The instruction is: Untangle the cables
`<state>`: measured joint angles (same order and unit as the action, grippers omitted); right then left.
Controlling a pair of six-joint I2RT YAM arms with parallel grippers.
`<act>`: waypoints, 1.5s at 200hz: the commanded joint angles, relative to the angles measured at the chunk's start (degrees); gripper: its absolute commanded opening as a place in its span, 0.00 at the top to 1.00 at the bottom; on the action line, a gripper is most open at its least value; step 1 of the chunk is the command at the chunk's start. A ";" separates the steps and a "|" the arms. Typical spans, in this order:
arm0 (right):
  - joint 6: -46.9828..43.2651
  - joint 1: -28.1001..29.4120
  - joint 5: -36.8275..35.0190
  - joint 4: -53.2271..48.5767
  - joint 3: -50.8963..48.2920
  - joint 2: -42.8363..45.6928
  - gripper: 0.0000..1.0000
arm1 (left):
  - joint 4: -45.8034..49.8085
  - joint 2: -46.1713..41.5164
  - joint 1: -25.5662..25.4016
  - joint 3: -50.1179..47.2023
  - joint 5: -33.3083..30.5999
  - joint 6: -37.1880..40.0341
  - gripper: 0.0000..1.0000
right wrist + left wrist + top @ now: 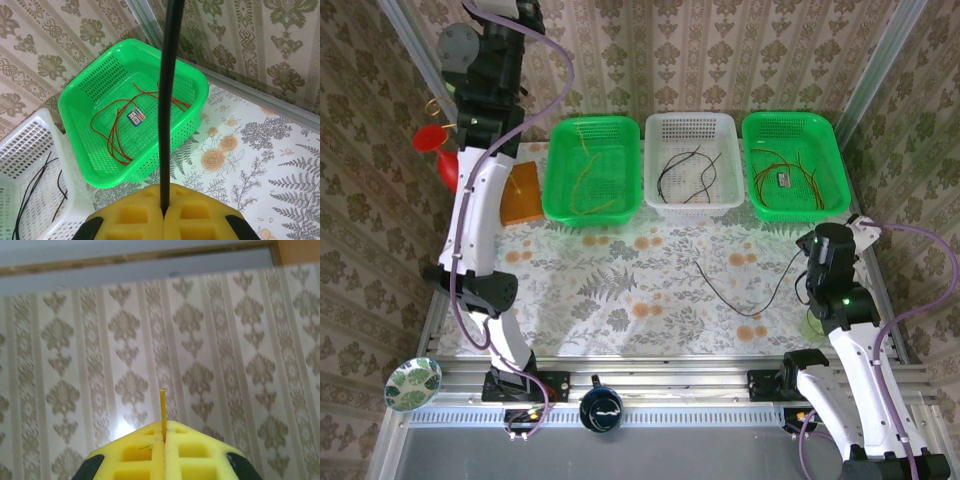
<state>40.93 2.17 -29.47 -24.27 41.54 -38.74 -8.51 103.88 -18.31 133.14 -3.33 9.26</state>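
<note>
Right wrist view shows the right claw pinching a black cable that trails on the desk before the white basket, probably its next stop; the left claw pinches a yellow cable.

- This is a robotics lab test cell, dressed in household patterns.
- Beige damask wallpaper panels serve as walls, set between bare aluminium frame posts.
- The desk, under a cloth printed with flowers and ferns, ends at its near edge in a slotted aluminium rail.
- A white-and-black left robot arm and its twin, the right robot arm, are bolted to that rail, with thick purple cables running along them.
</note>
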 commanded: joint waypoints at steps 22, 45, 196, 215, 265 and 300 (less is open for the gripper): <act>0.82 0.38 0.17 0.13 1.78 0.92 1.00 | 6.86 0.76 0.29 -16.92 2.72 0.43 1.00; 0.41 0.37 0.06 -0.08 1.70 1.64 1.00 | 16.23 3.21 -0.81 -21.19 -0.30 1.46 1.00; 0.16 0.46 4.69 -0.60 4.95 0.84 1.00 | 40.28 20.04 -0.73 -27.35 3.29 -18.19 1.00; 0.12 0.46 5.51 -0.51 5.34 0.73 1.00 | 40.91 21.31 -0.51 -26.98 3.88 -18.63 1.00; -0.41 0.47 5.98 -0.88 7.28 0.49 1.00 | 40.43 19.17 -0.10 -25.56 4.19 -18.54 0.57; -0.85 0.56 6.22 -1.12 9.05 0.42 1.00 | 41.09 15.57 -0.14 -23.92 3.90 -17.28 0.27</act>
<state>40.69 2.31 -24.16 -24.64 47.90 -38.26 31.35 125.47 -18.70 106.17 0.10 -8.93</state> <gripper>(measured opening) 0.059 0.690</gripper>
